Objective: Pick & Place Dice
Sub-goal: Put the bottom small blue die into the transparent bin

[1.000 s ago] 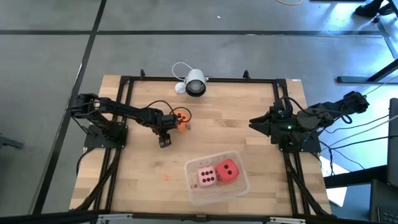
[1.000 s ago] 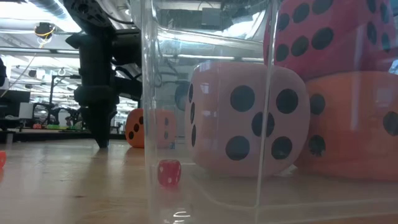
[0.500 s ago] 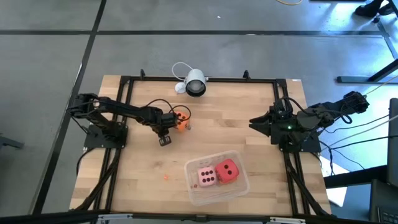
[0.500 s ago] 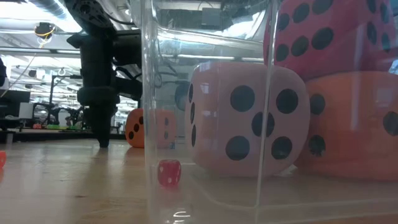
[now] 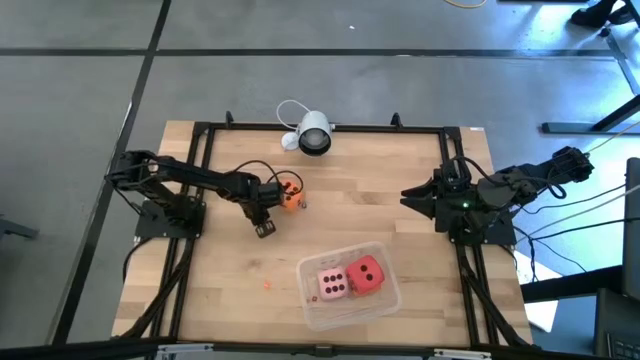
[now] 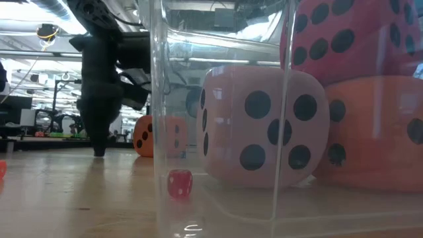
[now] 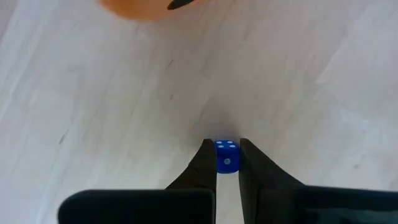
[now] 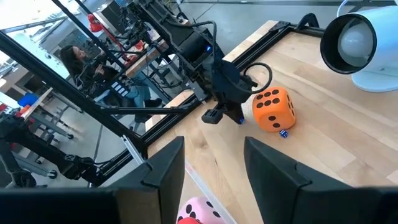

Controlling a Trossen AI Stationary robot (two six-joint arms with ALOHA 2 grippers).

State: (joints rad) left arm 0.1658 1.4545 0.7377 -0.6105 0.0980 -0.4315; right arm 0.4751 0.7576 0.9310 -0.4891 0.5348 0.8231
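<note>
Now, over on the left side of the bench point(image 5: 400, 160), the left gripper point(image 7: 226, 144) is pointing down at the wood with its tips right at the surface. Its fingers point(image 7: 204, 163) are drawn in narrow, pinching a tiny blue die point(image 7: 226, 157) between them, and both look to be touching its sides. The wrist view is showing that clearly.

Just beside the left gripper, toward the middle of the bench, a big orange die point(image 5: 291, 197) is sitting loose. It is much nearer this arm than the other one.

Further right and closer to the front edge, the clear tub point(image 5: 385, 300) is holding a pale pink die point(image 5: 332, 283) and a red die point(image 5: 367, 273) side by side. The low view is showing a second orange die point(image 6: 377, 132) beneath the red one. A tiny red die point(image 5: 267, 283) is lying on the bench left of the tub.

Far right, the right gripper point(image 8: 211, 149) is waiting at its edge, fingers partly open and gripping nothing. So the carry to the tub, I reckon, is heading right and forward.
</note>
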